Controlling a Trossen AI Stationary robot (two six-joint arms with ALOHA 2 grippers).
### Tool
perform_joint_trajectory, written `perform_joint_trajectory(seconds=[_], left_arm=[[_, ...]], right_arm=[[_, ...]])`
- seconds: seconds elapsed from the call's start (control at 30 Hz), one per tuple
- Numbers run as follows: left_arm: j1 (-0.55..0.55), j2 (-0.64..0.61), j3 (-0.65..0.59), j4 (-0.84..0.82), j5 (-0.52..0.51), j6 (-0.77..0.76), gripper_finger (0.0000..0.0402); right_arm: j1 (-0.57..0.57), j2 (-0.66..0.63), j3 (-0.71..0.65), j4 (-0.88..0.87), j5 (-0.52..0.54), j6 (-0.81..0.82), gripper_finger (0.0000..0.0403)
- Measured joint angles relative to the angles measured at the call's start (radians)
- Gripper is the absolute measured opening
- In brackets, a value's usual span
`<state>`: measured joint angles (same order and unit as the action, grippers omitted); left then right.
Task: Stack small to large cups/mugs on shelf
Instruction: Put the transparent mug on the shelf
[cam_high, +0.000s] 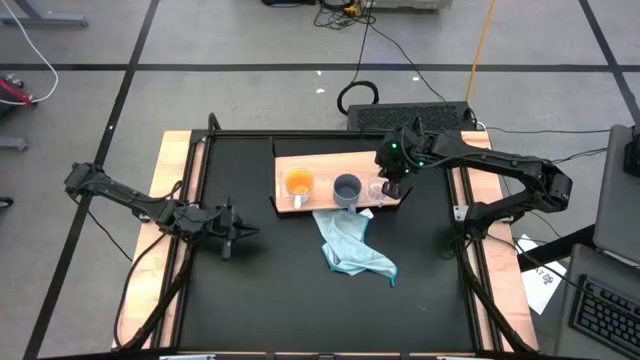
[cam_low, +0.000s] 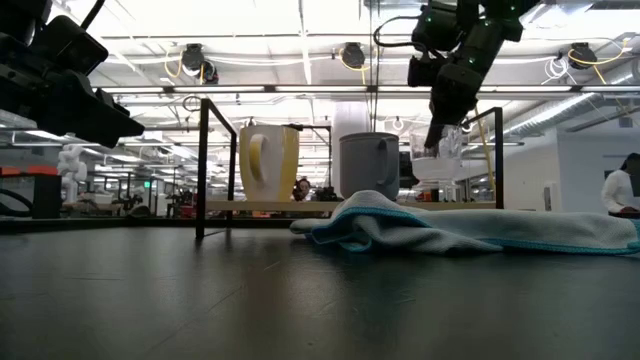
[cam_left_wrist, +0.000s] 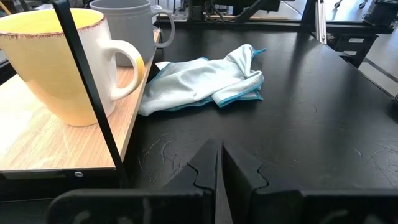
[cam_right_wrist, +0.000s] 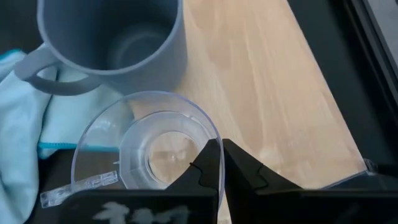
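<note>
Shelf (cam_high: 335, 168) at the table's far middle. Orange mug (cam_high: 298, 183), grey mug (cam_high: 347, 189) and glass cup (cam_high: 377, 190) stand in a row along it (left to right in the high view). The glass cup sits at the shelf's near edge, just beside the grey mug.

Right gripper (cam_high: 391, 186) is at the glass cup, fingers (cam_right_wrist: 208, 163) pinched together on its rim.

Left gripper (cam_high: 243, 234) hangs over bare table, well left of the shelf; jaws fully closed, nothing held.

Blue cloth (cam_high: 352, 245) lies crumpled just in front of the shelf.
</note>
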<state>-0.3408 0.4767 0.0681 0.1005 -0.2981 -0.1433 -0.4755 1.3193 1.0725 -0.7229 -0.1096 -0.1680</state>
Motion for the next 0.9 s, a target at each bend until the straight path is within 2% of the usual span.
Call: perform_joint_trajectory(seconds=[0.6,0.9], left_arm=[[0.000,0.000,0.000,0.001,0.000,0.007,0.0026],[0.000,0.000,0.000,0.001,0.000,0.009,0.0026]], right_arm=[[-0.017,-0.001,-0.042,0.060,-0.001,-0.013,0.0000],[-0.016,0.046,-0.038,0.066,0.012,-0.031,0.0000]])
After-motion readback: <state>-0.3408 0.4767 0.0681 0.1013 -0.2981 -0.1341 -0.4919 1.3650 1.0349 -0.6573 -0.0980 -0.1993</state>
